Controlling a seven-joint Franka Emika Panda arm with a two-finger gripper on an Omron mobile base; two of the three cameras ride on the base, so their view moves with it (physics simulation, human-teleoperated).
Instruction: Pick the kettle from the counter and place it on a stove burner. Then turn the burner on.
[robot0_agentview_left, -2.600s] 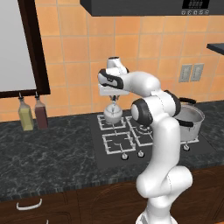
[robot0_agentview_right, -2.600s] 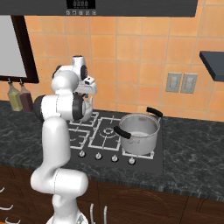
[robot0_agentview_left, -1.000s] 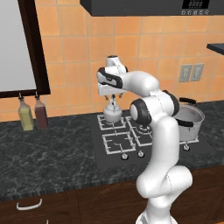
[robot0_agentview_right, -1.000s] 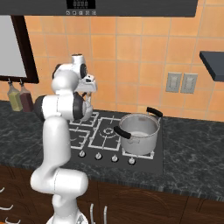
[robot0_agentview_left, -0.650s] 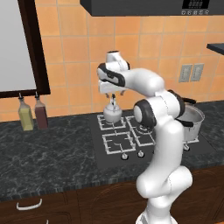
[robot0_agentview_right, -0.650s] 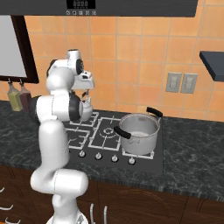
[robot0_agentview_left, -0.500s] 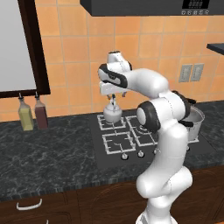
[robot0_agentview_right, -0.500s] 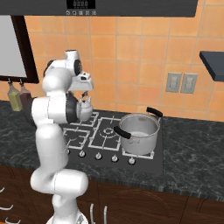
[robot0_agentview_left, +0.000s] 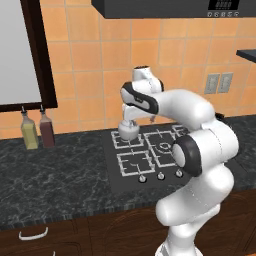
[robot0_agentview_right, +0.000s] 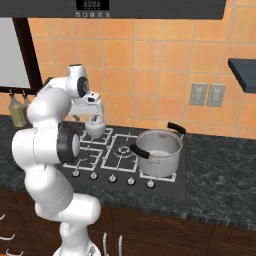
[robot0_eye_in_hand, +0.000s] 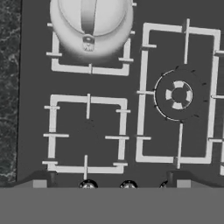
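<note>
Sitting on the back-left stove burner (robot0_eye_in_hand: 89, 57), the kettle (robot0_eye_in_hand: 91, 21) lies at 12 o'clock in the hand view, handle running 12 to 6, spout toward 12. Released: gripper (robot0_eye_in_hand: 109, 183) spread wide, empty, above the front of the black cooktop (robot0_eye_in_hand: 131, 127). Likely next, the burner knobs (robot0_eye_in_hand: 88, 187) at 6 o'clock, close by the fingertips (robot0_eye_in_hand: 40, 183). Beyond, large middle grate (robot0_eye_in_hand: 179, 94) at 3 o'clock, steel pot (robot0_agentview_right: 159, 150) on the right, mottled counter (robot0_agentview_left: 55, 175), two bottles (robot0_agentview_left: 39, 130) by the orange tiled wall (robot0_agentview_left: 100, 60).

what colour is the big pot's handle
Black, on the steel pot; the handle shows best in the right base view.
</note>
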